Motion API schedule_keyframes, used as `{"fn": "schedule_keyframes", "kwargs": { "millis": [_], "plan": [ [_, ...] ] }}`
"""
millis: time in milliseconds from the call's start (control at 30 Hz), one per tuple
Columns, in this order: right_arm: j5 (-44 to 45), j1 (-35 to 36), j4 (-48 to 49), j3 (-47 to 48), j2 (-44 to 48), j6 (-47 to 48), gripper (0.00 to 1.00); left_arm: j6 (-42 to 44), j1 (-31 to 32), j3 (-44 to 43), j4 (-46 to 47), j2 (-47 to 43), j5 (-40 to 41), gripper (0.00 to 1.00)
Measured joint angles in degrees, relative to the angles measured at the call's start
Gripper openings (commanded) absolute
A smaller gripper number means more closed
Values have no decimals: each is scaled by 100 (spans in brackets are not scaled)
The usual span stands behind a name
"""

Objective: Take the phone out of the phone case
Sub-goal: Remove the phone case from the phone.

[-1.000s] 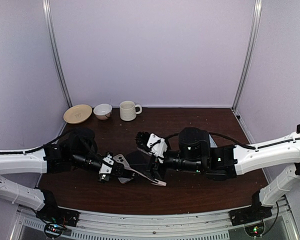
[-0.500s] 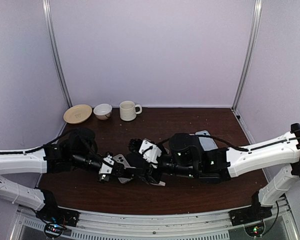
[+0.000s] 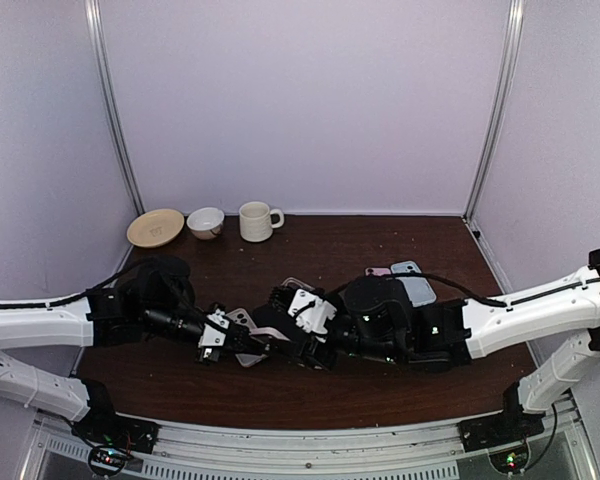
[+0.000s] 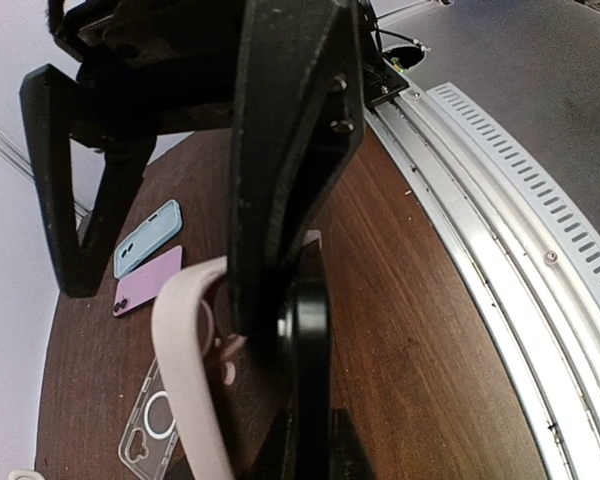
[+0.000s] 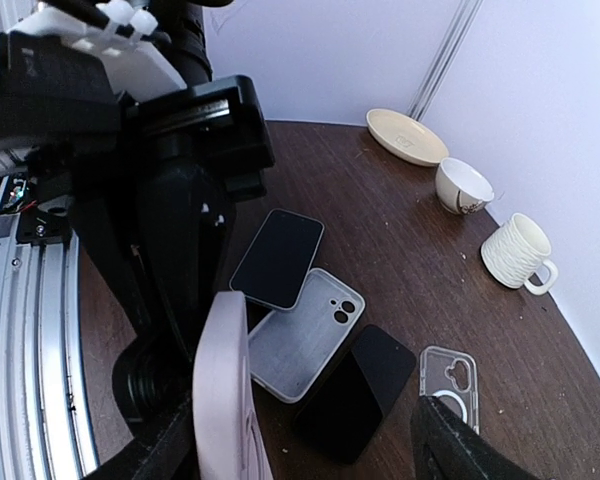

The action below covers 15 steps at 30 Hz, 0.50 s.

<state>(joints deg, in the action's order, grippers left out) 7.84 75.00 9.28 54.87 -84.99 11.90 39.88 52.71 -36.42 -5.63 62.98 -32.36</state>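
Note:
In the left wrist view my left gripper (image 4: 310, 445) is shut on the lower edge of a black phone (image 4: 310, 340) held on edge above the table. A pale pink phone case (image 4: 190, 370) bows away from the phone's left side. One black finger of the right gripper stands between case and phone. In the right wrist view the pink phone case (image 5: 225, 390) rises beside the left finger (image 5: 150, 440) of my right gripper (image 5: 300, 450), whose jaws stand wide apart. From above, both grippers meet mid-table around the pink phone case (image 3: 270, 333).
On the table lie a black phone (image 5: 278, 257), a grey case (image 5: 305, 333), another black phone (image 5: 365, 390) and a clear case (image 5: 448, 385). A blue phone (image 3: 412, 280) lies behind the right arm. Plate (image 3: 155, 227), bowl (image 3: 206, 221) and mug (image 3: 257, 221) stand at the back left.
The right arm has dropped lower, bringing its gripper against the left gripper's phone. The pink case now shows bent away between them. The left arm has stayed put.

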Motion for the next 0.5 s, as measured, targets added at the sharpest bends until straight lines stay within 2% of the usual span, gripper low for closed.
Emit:
{"fn": "schedule_keyframes", "kwargs": {
  "millis": [267,500],
  "plan": [
    [42,-2,-92,-431,310,-330,71,-2,2,13,2,-87,90,0],
    [433,0,-264,-691,415,-479,72,-4,0,85,13,-184,177,0]
  ]
}}
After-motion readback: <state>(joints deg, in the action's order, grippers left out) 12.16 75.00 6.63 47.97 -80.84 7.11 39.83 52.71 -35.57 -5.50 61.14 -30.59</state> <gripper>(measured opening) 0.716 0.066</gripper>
